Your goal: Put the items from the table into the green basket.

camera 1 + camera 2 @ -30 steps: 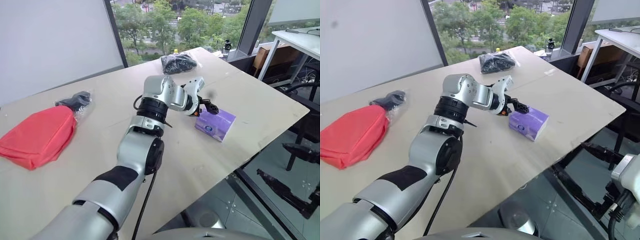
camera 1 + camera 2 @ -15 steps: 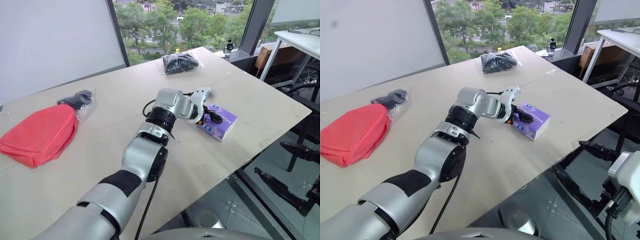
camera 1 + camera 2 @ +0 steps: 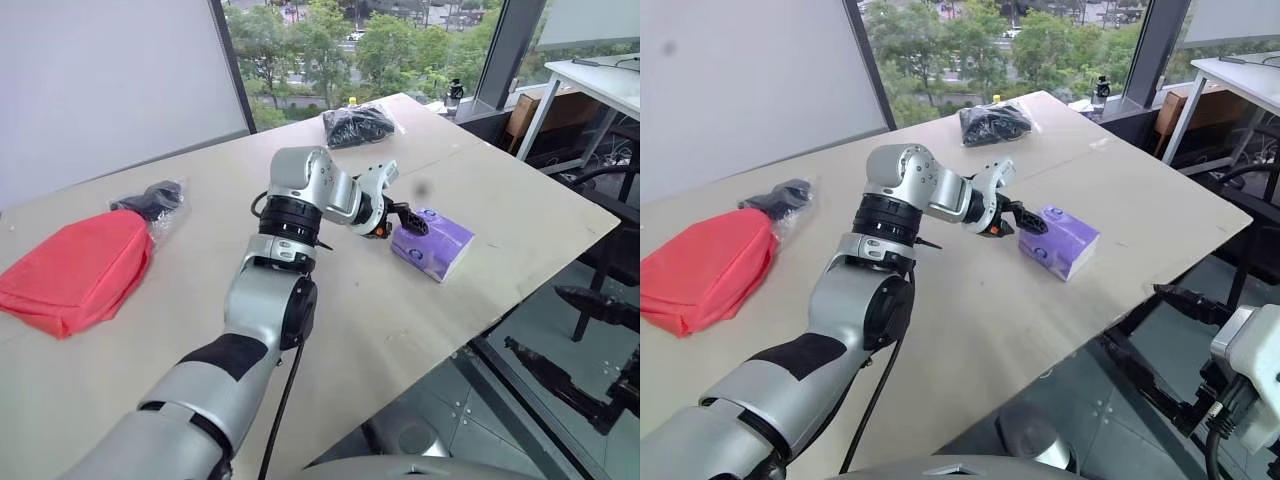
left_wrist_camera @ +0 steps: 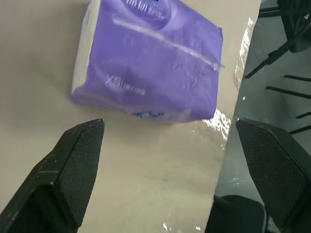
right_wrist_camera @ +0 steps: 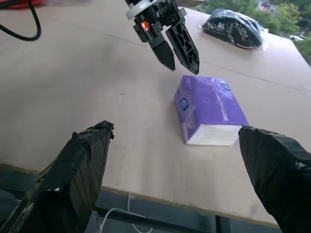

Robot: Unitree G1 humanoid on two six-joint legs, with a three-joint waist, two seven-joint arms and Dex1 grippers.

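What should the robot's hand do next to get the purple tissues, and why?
Probably ease the left gripper forward and down so its open fingers straddle the purple tissue pack, then close. The gripper hangs just short of the pack, not touching it, and the pack lies flat on the table near the edge, with nothing gripping it yet.

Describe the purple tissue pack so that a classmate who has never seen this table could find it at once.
Start at the pale wooden table and go to its edge nearest the dark floor. The purple tissue pack lies flat there, just beyond the open left end effector. It is the table's one purple, box-shaped item; the others are a red pouch and clear bags of black things.
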